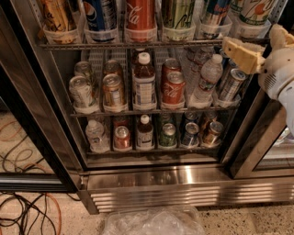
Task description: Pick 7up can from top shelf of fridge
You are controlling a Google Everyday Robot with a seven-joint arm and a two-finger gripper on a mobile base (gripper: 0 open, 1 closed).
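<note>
7up can (255, 11) stands upright in the rightmost clear holder on the top shelf (115, 45) of the fridge (151, 180). Its long axis is vertical, its lettering faces you, and its top is cut off by the frame. The gripper (241, 54) hangs just below, with the can at its 1 o'clock. The jaws stand part open.

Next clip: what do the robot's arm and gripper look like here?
The gripper, at the right edge beside the top shelf, is a blocky, pale yellow-cream piece with a rough surface. Behind it the arm is smooth white with rounded casings, one showing a patch of fine perforations. No cables or markings show.
</note>
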